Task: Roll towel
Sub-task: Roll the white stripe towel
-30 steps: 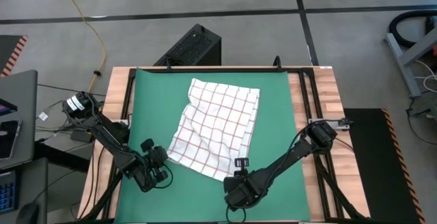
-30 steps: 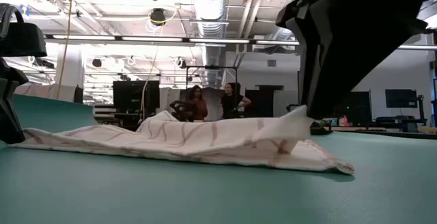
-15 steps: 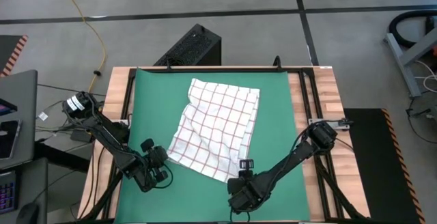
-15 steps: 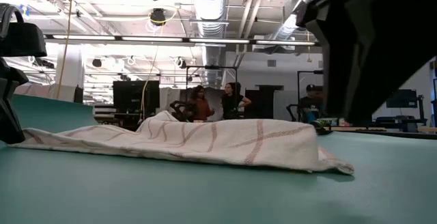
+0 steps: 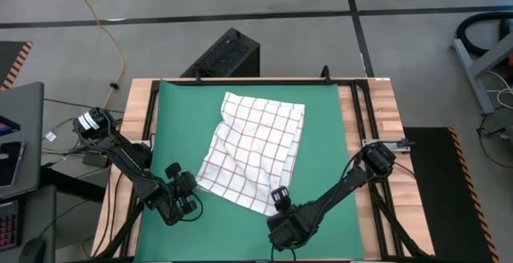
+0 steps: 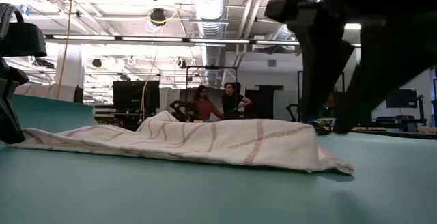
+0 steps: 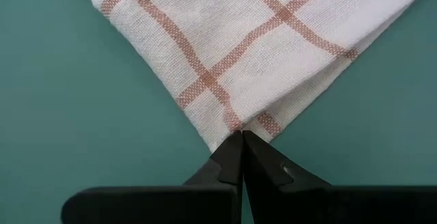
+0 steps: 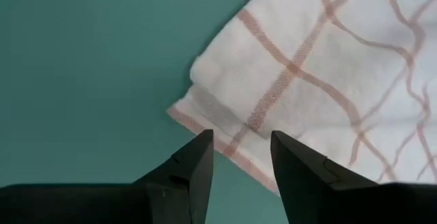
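Right end effector [image 8: 240,157] parted above towel [image 8: 328,80] corner

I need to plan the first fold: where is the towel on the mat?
In the high view the towel lies crumpled mid-mat, near corners by the left gripper and right gripper.

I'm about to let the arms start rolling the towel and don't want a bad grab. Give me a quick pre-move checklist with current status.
1. Right gripper open: ok, fingers apart.
2. Right gripper lined up on a towel corner: ok, the corner lies just ahead of its fingers.
3. Right gripper holding cloth: not ok, nothing between its fingers.
4. Left gripper shut at its corner: ok, tips closed at the cloth's tip; whether cloth is pinched, cannot tell.
5. Towel flat on the mat: not ok, wrinkled, with one corner folded.
6. Whole towel on the mat: ok.
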